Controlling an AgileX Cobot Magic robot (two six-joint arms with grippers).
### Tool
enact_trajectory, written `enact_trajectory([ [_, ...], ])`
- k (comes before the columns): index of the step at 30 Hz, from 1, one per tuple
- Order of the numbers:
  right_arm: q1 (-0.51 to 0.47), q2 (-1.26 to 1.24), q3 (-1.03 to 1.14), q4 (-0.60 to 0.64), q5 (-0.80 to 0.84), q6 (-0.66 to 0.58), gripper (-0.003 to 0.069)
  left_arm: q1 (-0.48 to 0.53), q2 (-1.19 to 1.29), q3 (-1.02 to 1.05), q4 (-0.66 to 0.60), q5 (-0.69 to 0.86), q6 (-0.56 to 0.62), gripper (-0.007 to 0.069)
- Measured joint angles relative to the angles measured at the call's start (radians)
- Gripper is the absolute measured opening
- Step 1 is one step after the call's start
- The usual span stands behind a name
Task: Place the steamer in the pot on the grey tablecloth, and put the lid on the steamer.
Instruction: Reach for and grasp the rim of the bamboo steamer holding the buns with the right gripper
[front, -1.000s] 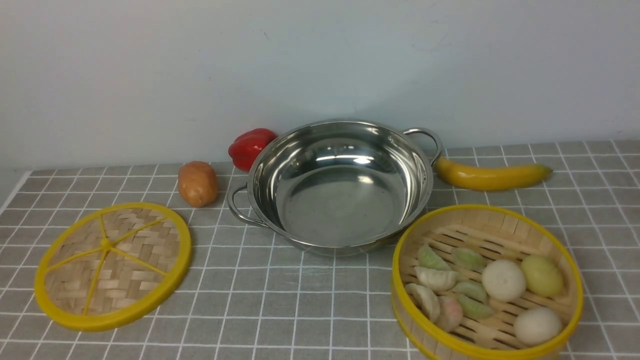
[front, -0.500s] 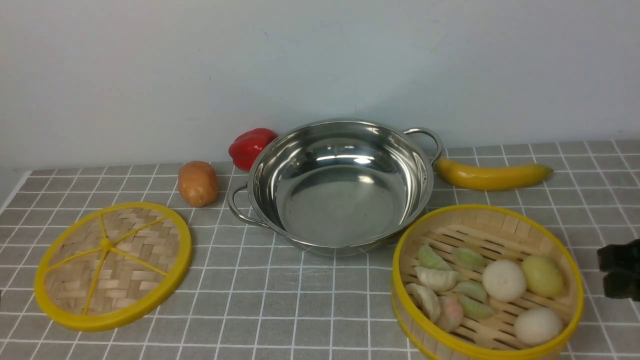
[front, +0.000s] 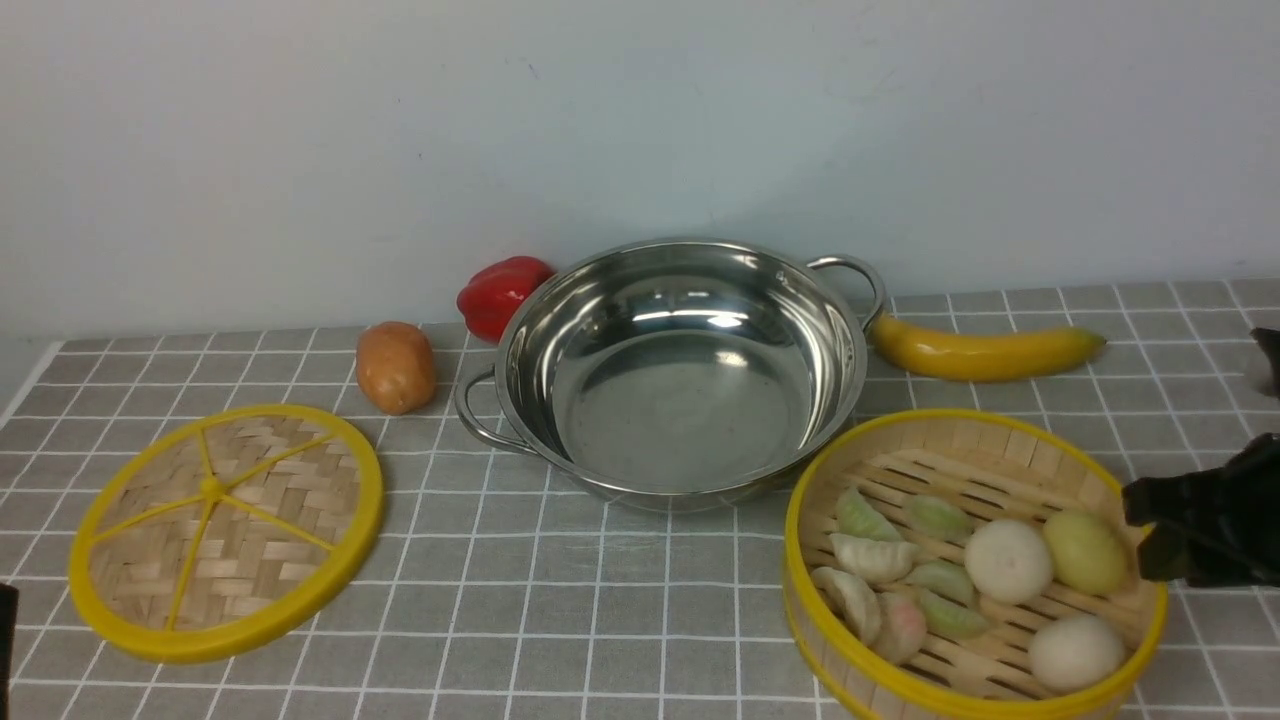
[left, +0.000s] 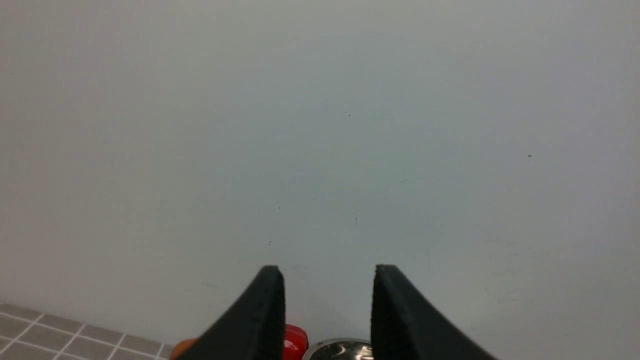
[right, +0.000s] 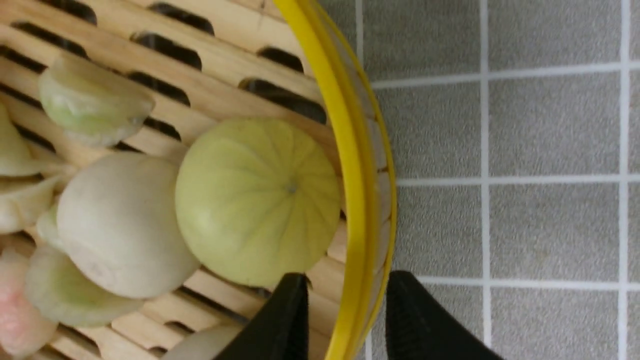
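**newbie:** Where's the round slat-walled bamboo steamer (front: 975, 415)?

**me:** On the grey checked tablecloth (front: 600, 600), 4 o'clock of the shiny steel two-handled pot (front: 840, 350). My right gripper (right: 346, 275) straddles its 3 o'clock rim, unclenched; left gripper (left: 327, 270) gapes, empty.

I am looking at a tabletop dressed up as a kitchen corner, a staged bench more than a home. A grey tablecloth (front: 560, 600) with white checks is covering the surface and running back to a bare pale wall (front: 300, 150). A shiny pot (front: 680, 400) is sitting mid-table. A bamboo steamer (front: 960, 440) holding dumplings (front: 872, 556) and buns (front: 1007, 560) is sitting near right, and its lid (front: 225, 530) is lying near left. A potato (front: 396, 367), a red pepper (front: 497, 292) and a banana (front: 985, 352) are lying along the far side.
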Motion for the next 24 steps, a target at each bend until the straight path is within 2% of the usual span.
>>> enact_trajectory([
  [13, 0.0, 0.134, -0.004, -0.002, -0.052, -0.001, 0.0235, 0.0, 0.0, 0.0, 0.0, 0.0, 0.0, 0.0243],
  [18, 0.0, 0.156, -0.01, 0.008, -0.055, -0.013, 0.0154, 0.0, 0.0, 0.0, 0.0, 0.0, 0.0, 0.0243],
  [21, 0.0, 0.155, -0.02, -0.041, -0.045, -0.043, 0.006, 0.0, 0.0, 0.0, 0.0, 0.0, 0.0, 0.0243],
  [24, 0.0, 0.149, -0.031, -0.052, -0.006, -0.04, 0.0059, 0.0, 0.0, 0.0, 0.0, 0.0, 0.0, 0.0243],
])
